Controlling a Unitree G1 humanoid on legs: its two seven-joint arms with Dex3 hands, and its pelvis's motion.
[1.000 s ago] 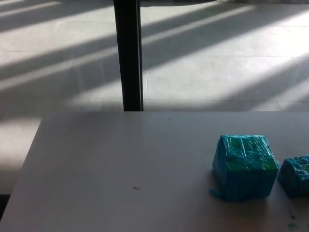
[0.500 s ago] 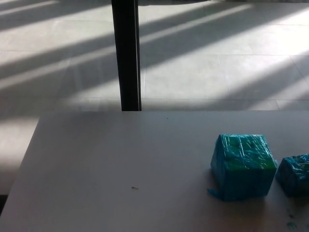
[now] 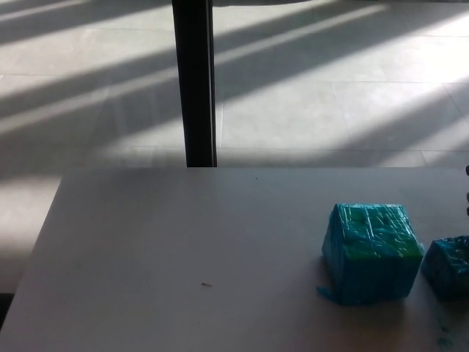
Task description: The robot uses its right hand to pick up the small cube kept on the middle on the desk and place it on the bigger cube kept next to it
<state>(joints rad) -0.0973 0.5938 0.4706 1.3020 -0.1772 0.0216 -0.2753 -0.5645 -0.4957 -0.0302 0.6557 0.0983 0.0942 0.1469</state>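
Nothing on the desk (image 3: 183,249) is shifting since a second ago; only the view is wobbling slightly, and a dark sliver of the right hand is now showing at the right edge. Only the right hand's fingertips are entering, so the hands' pose and whether they are open cannot be told. Places relative to a hand cannot be given: the small cube (image 3: 448,265) is sitting just beside the big cube (image 3: 371,253), half cropped. Reaching blind from the right risks nudging it away.
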